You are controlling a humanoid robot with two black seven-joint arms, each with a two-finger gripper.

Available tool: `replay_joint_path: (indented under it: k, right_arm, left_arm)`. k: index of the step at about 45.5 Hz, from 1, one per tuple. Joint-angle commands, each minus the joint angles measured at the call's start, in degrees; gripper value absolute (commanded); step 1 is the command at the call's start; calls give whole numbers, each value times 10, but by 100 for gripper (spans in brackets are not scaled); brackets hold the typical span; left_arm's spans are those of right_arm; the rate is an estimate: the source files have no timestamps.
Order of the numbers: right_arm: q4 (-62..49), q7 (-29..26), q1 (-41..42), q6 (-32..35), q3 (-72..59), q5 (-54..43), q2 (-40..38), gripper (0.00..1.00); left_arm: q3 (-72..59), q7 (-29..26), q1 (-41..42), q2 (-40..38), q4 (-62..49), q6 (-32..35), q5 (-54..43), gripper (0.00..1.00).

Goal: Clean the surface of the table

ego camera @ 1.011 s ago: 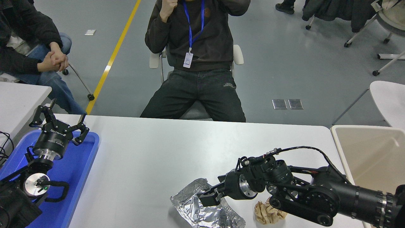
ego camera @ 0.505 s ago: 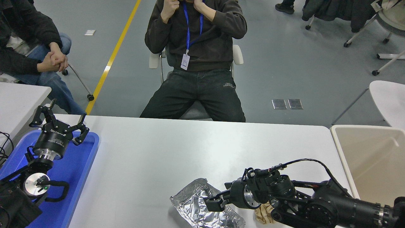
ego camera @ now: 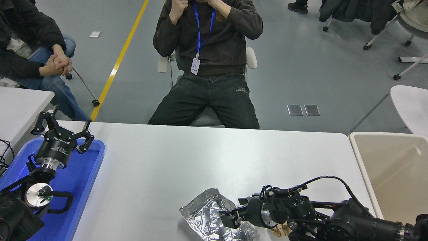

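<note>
Over at the far left, my left gripper [ego camera: 63, 129] hangs parked above a blue tray [ego camera: 85, 174] that sits on the left end of the bench; its fingers are spread wide with nothing between them. Beside the tray, at the frame's edge, the corner of a smaller white table [ego camera: 20, 103] shows. The white bench surface [ego camera: 187, 157] stretches from the tray across the middle of the view to the right, bare over most of its width. Near its front edge lies a crumpled sheet of silver foil [ego camera: 207, 214]. My right gripper [ego camera: 230, 219] comes in low from the lower right and sits at the foil's right side, right down at the bench surface; its fingers are well apart, and I cannot tell whether they pinch the foil. Just under my right wrist a wad of brown paper [ego camera: 279, 229] peeks out, mostly hidden. Further right, off the bench's end, stands a beige bin [ego camera: 388, 167]. Beyond the bench's far edge a person [ego camera: 207, 63] sits on a chair, hands raised.
</note>
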Motion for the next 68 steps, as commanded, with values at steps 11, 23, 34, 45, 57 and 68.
replay_joint_path:
  k: [11,23,34,45,57,68]
  right_arm:
    - [-4,5,8,-20,-29,10,-2,0]
    - [3,5,17,-19,-16,40,-19,0]
    - [39,5,89,-10,-28,170,-69,0]
    - [96,5,126,0,-38,193,-125,0]
    - [157,5,135,8,-36,197,-169,0]
    - [211,5,166,35,-30,222,-220,0]
  left_arm:
    - [0,0,0,0,0,0,1,100]
    - [0,0,0,0,0,0,0,100]
    - [0,0,0,0,0,0,1,100]
    - [0,0,0,0,0,0,0,100]
    - [0,0,0,0,0,0,0,100]
    - [0,0,0,0,0,0,1,100]
